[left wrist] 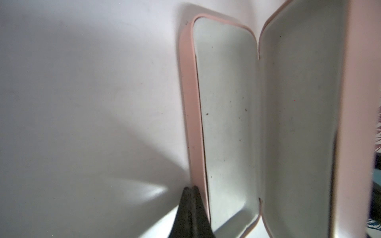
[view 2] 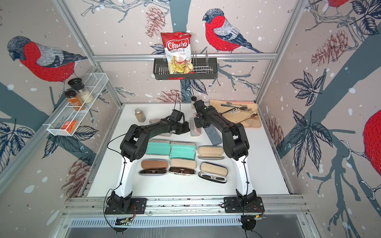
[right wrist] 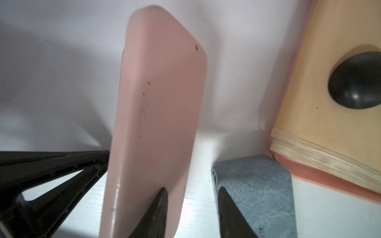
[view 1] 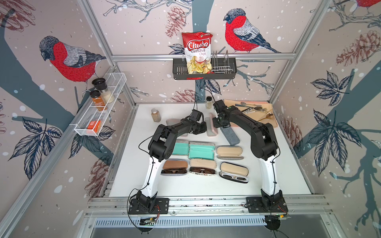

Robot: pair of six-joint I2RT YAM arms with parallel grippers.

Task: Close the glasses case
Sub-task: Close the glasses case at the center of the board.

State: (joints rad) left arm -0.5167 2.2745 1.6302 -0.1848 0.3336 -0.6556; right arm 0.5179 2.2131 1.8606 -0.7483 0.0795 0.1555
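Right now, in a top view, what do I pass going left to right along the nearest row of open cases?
brown-lined case with dark sunglasses → beige-lined case with brown-lensed sunglasses → black-rimmed case with white-framed sunglasses

Pink case (left wrist: 226, 103) cut off at pic edge, wrist cam; teal case (view 1: 180, 148) partly hidden behind left arm (view 1: 162, 142).

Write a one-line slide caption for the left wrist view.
Closed left end effector beside the rim of an open, empty pink glasses case.
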